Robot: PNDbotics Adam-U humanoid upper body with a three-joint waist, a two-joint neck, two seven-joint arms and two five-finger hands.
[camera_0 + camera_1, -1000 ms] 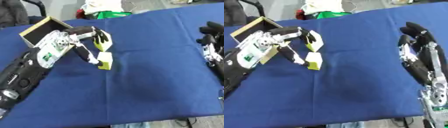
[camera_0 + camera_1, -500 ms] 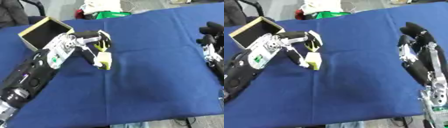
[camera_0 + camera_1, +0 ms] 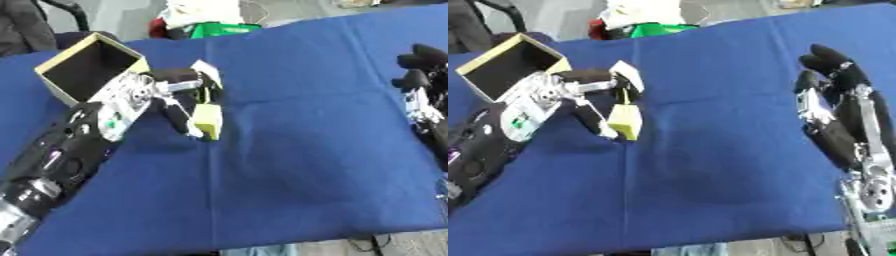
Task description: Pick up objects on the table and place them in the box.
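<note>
Since a second ago, lowered a little — the left hand (image 3: 166, 92), at the pale yellow-green blocks, though part of that shift may be the head tilting, since the whole scene sits differently too.

Farthest left, at the table's (image 3: 289, 165) upper left: the open cardboard box (image 3: 87, 67), mouth up, dark inside, nothing visible in it. Just right of it and below: the left hand, fingers and thumb curled around the blocks — upper fingers over the white-topped one, a lower finger beside the yellow block. Whether lifted clear of the blue cloth or resting on it cannot be told. Two separate yellow-and-white blocks, one toward the far edge, one nearer the robot.

Relation that matters: box up and to the left of the blocks, close by, with the left forearm running diagonally from the lower left. Probably a short carry leftward and away, then release over the opening.

Far right: the right hand (image 3: 833, 100), well apart from the blocks, fingers straight and pointing up, idle, holding nothing.
</note>
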